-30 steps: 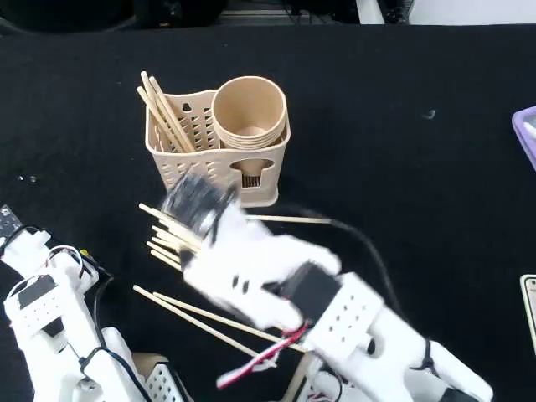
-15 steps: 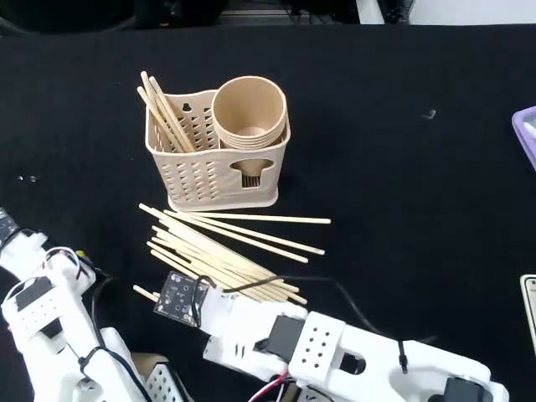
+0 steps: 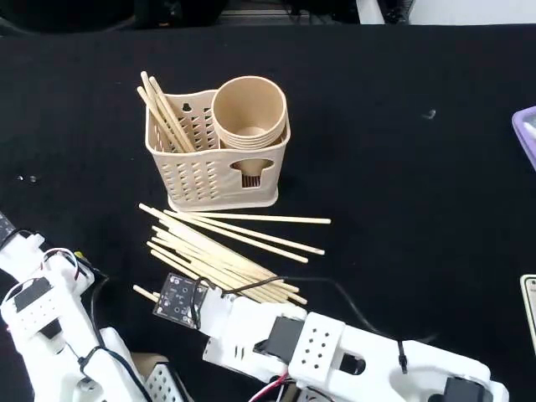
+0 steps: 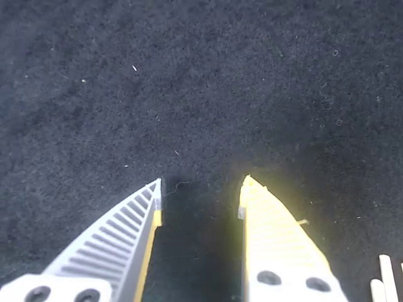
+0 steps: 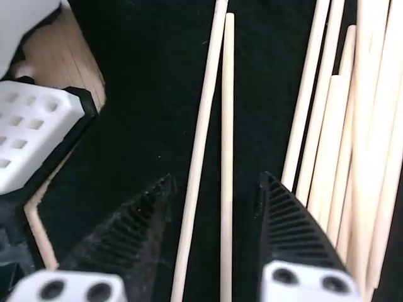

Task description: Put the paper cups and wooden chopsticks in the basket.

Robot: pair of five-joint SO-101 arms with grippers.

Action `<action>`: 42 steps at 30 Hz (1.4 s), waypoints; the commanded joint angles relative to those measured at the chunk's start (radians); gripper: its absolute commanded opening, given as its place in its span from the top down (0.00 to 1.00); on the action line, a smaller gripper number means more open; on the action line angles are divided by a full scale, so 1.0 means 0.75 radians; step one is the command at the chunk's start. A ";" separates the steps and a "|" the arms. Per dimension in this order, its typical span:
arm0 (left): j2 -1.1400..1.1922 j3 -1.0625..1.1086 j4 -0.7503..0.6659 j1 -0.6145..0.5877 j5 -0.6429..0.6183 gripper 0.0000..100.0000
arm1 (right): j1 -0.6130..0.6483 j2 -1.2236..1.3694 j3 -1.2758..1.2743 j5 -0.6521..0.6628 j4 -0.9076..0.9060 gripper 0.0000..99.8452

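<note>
A beige slotted basket (image 3: 209,172) stands on the black table, with stacked paper cups (image 3: 249,113) in one compartment and several wooden chopsticks (image 3: 163,105) leaning in the other. More loose chopsticks (image 3: 230,247) lie fanned out in front of it. My right arm (image 3: 293,343) is low at the table's front over the near end of that pile. My right gripper (image 5: 216,178) is open, and two chopsticks (image 5: 221,126) run between its fingers; a bundle (image 5: 352,126) lies beside them. My left gripper (image 4: 202,181) is open over bare black cloth.
My left arm (image 3: 42,310) stands at the front left corner. A purple object (image 3: 526,134) pokes in at the right edge. A white arm base (image 5: 31,145) and a wooden strip (image 5: 75,63) lie close to the right gripper.
My right arm swung back from in front of the basket down to the table's front, uncovering the loose chopsticks. It has held still for the last half second.
</note>
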State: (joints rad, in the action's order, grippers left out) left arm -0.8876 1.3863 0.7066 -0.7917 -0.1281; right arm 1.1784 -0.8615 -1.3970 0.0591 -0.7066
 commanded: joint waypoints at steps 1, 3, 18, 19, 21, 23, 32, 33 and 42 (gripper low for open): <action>-0.020 -0.103 -0.018 -0.060 -0.008 0.79 | 0.010 -0.005 0.042 -0.051 0.014 0.78; -0.020 -0.114 -0.018 -0.097 -0.008 0.79 | 0.010 0.060 0.071 -0.057 0.014 0.78; -0.020 -0.114 -0.018 -0.120 -0.008 0.79 | 0.010 0.701 0.422 -0.055 -0.016 0.79; -0.020 -0.114 -0.018 -0.118 -0.008 0.79 | 0.010 0.703 0.425 -0.055 -0.016 0.79; -0.020 -0.114 -0.018 -0.118 -0.008 0.79 | 0.010 0.705 0.422 -0.053 -0.016 0.79; -0.020 -0.114 -0.018 -0.118 -0.008 0.79 | 0.010 0.711 0.418 -0.023 -0.016 0.81; -0.020 -0.111 -0.018 -0.116 -0.008 0.79 | 0.008 0.703 0.420 0.209 -0.076 0.99; -0.020 -0.111 -0.018 -0.116 -0.008 0.79 | 0.008 0.703 0.425 0.209 -0.086 0.99; -0.020 -0.109 -0.018 -0.114 -0.008 0.79 | -0.178 0.678 0.588 0.370 -0.352 0.99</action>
State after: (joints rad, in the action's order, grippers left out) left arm -0.8876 1.3602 0.7066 -0.8777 -0.1281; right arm 1.1185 -0.3245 -1.0441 0.2570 -0.8615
